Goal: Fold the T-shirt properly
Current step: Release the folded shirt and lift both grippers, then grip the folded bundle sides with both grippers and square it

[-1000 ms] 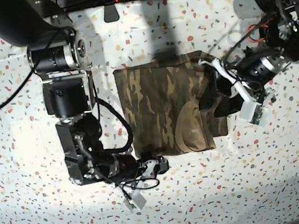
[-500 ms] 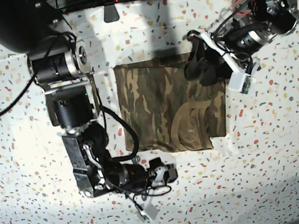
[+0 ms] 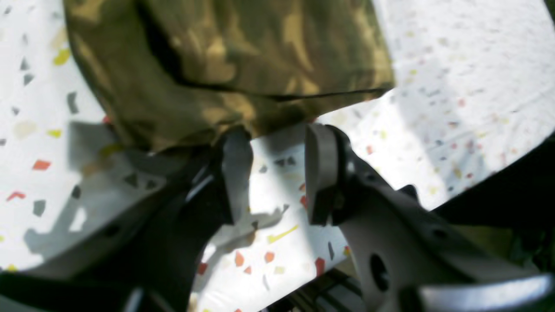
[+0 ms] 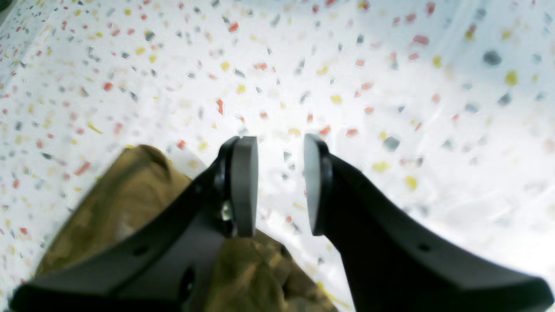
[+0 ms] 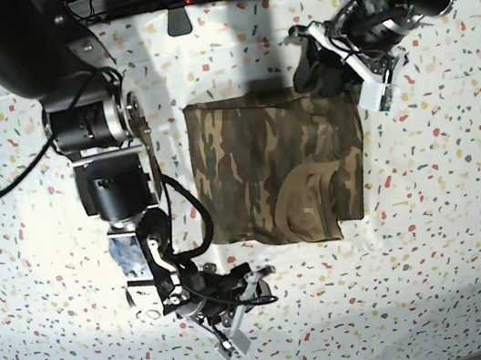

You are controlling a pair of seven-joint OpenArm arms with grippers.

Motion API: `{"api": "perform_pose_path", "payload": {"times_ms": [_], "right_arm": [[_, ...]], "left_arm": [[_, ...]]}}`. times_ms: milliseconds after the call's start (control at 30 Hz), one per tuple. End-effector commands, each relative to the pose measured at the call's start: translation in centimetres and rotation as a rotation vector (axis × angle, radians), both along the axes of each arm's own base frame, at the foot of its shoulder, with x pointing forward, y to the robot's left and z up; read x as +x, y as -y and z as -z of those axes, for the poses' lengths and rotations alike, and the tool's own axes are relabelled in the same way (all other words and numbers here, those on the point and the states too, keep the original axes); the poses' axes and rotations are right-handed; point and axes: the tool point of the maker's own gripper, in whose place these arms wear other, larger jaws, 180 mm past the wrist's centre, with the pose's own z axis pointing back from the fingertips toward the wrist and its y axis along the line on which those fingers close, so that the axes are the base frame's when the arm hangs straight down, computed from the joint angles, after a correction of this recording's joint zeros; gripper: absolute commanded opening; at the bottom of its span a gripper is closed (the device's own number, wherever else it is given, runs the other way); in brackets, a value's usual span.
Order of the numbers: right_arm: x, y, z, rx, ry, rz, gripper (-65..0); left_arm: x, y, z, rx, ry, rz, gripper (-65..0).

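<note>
The camouflage T-shirt (image 5: 265,162) lies folded into a rectangle in the middle of the table, its tan neck patch (image 5: 305,206) near the front right. My left gripper (image 5: 312,68) hovers open and empty just past the shirt's far right corner. In the left wrist view the left gripper (image 3: 277,173) has its jaws apart over bare cloth-covered table, and the shirt's edge (image 3: 225,56) lies just beyond the fingertips. My right gripper (image 5: 252,291) is open and empty, in front of the shirt's near left corner. The right wrist view shows the right gripper (image 4: 279,184) open, with shirt cloth (image 4: 117,208) below the left finger.
The table wears a white cover with coloured speckles (image 5: 465,198). The right arm's large black body (image 5: 100,139) stands left of the shirt. Cables and dark gear line the far edge (image 5: 176,15).
My left gripper has moved from the shirt's right edge toward the far edge of the table. My right gripper has drawn back toward the near edge, away from the shirt's corner.
</note>
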Motion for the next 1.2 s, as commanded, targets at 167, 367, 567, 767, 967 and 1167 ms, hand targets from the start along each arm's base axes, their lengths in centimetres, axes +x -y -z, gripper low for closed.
{"api": "perform_pose_path", "payload": {"times_ms": [167, 367, 567, 767, 967, 1167], "right_arm": [[-0.5, 0.5, 1.4, 0.002, -0.032, 0.002, -46.3], [-2.9, 3.0, 4.3, 0.024, -0.175, 0.035, -46.4], [-5.4, 7.3, 5.8, 0.058, -0.264, 0.085, -46.4], [-9.9, 9.7, 7.0, 0.118, -0.351, 0.087, -46.4], [-14.6, 10.6, 6.8, 0.138, -0.359, 0.045, -46.4], [-19.0, 9.1, 6.0, 0.204, -0.364, -0.02, -46.4]], "left_arm": [[-0.4, -0.2, 2.5, -0.027, -0.063, -0.028, -43.5], [0.1, -0.7, 6.3, -0.041, -0.147, -0.063, -43.5], [3.8, -1.0, 6.1, 0.017, -0.093, -0.064, -43.5], [6.7, -1.9, 4.8, 0.069, -0.025, -0.086, -43.5], [8.0, -2.2, 4.1, 0.067, -0.002, -0.116, -43.5], [8.1, -2.2, 3.9, 0.063, 0.006, -0.119, -43.5]]}}
